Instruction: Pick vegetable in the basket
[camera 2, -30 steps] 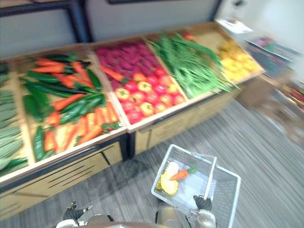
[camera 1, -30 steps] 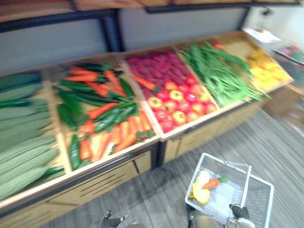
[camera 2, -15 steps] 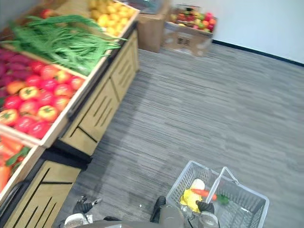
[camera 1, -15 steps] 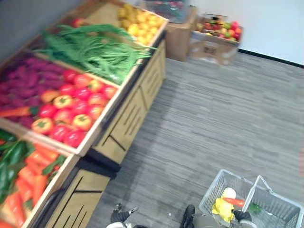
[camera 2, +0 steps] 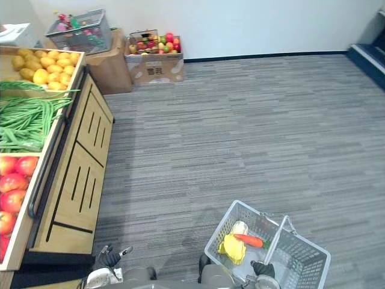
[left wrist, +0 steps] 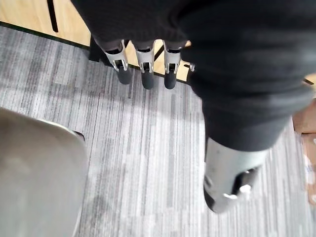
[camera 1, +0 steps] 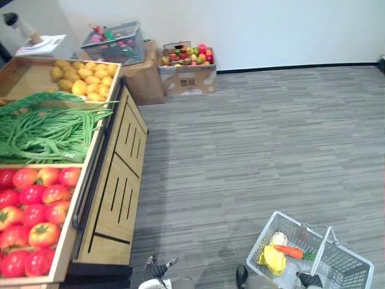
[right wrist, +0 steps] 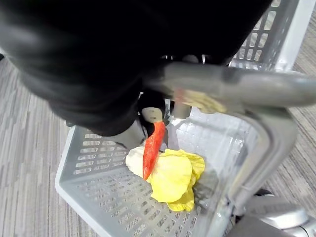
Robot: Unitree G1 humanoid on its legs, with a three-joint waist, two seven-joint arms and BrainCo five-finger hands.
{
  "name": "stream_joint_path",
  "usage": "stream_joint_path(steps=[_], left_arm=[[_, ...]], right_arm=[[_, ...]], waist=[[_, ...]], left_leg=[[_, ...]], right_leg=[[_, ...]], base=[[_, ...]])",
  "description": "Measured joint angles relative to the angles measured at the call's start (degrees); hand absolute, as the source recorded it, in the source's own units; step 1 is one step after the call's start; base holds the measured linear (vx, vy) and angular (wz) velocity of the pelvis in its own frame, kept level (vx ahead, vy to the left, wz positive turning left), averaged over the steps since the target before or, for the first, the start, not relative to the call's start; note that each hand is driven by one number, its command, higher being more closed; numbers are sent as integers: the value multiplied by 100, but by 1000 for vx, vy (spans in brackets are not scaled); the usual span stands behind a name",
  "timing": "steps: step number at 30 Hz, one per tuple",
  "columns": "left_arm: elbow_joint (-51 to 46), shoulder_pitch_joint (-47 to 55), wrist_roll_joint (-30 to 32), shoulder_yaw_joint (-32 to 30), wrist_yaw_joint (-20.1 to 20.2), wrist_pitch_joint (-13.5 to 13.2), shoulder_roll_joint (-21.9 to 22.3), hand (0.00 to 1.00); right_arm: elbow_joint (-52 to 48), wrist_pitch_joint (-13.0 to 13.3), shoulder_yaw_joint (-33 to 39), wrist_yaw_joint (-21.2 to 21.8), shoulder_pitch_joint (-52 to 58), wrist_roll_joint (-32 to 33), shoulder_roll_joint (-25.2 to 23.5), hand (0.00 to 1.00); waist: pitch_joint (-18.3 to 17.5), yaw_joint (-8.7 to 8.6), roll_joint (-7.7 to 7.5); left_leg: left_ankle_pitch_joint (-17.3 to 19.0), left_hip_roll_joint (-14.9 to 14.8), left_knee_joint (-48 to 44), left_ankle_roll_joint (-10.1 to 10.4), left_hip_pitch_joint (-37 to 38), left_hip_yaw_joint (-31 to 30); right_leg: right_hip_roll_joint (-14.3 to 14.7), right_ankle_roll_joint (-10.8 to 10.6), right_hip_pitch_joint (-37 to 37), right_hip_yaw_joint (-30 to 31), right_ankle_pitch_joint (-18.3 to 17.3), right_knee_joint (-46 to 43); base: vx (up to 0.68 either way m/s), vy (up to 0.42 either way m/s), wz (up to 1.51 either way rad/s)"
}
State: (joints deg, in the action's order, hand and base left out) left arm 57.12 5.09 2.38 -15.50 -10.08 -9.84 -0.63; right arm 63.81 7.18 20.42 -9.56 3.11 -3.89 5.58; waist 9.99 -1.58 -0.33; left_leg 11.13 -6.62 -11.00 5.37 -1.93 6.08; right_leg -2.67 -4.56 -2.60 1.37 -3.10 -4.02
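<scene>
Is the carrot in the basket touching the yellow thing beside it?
Touching. The right wrist view shows the carrot lying across the yellow vegetable in the basket, with no gap between them.

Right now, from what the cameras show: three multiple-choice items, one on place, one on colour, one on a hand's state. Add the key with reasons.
1. The carrot lies: A on the floor; B in the basket; C among the tomatoes.
2. The long beans are: A purple; B white; C green.
3. The left hand is: A open, holding nothing; B shut on the carrot; C shut on the basket's handle.

Key:
1 B, it rests on a yellow vegetable inside the mesh walls.
2 C, the whole heap is green.
3 A, its fingers are straight with nothing in them.
</scene>
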Motion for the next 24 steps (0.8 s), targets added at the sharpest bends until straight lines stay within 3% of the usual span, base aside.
stream_joint_path(steps=[2, 4, 8, 17, 20, 24], left_arm=[[72, -16, -2, 11, 18, 2, -77, 0], [131, -34, -1, 58, 34, 1, -81, 0], [218, -68, -19, 63, 114, -5, -84, 0], [444, -78, -461, 75, 213, 0, -89, 0], [506, -80, -902, 79, 214, 1, -109, 0], [618, -90, -1141, 62, 257, 1, -104, 0]], right_arm=[[3, 71, 31, 12, 60, 1, -34, 100], [-3, 71, 116, 14, 63, 0, -35, 100], [-41, 87, 154, 42, 37, 8, -140, 100], [-16, 105, 154, 201, 50, 594, -321, 100], [35, 104, 158, 251, 60, 954, -340, 100], [244, 101, 176, 249, 81, 1233, -340, 100]], waist=[[-39, 16, -110], [-55, 14, -117], [-64, 31, -139], [-95, 64, -204], [-121, 143, -229], [-163, 164, -182]], left_leg=[[-98, 258, 218, -189, 44, 189], [-153, 428, 411, -274, 162, 296], [-160, 601, 626, -309, 293, 594], [-123, 584, 675, -365, 726, 967], [-90, 567, 698, -402, 693, 962], [-70, 461, 705, -405, 684, 876]], right_leg=[[-242, -122, -25, 150, 104, 128], [-385, -185, -31, 230, 142, 181], [-523, -265, -142, 420, 194, 206], [-468, -265, -129, 211, 195, -111], [-469, -276, -71, 104, 205, 122], [-389, -249, 289, -94, 537, 782]], base=[[95, 230, -14], [108, 204, -15], [89, 133, -31], [24, 12, -30], [-70, -33, -2], [-53, -64, 9]])
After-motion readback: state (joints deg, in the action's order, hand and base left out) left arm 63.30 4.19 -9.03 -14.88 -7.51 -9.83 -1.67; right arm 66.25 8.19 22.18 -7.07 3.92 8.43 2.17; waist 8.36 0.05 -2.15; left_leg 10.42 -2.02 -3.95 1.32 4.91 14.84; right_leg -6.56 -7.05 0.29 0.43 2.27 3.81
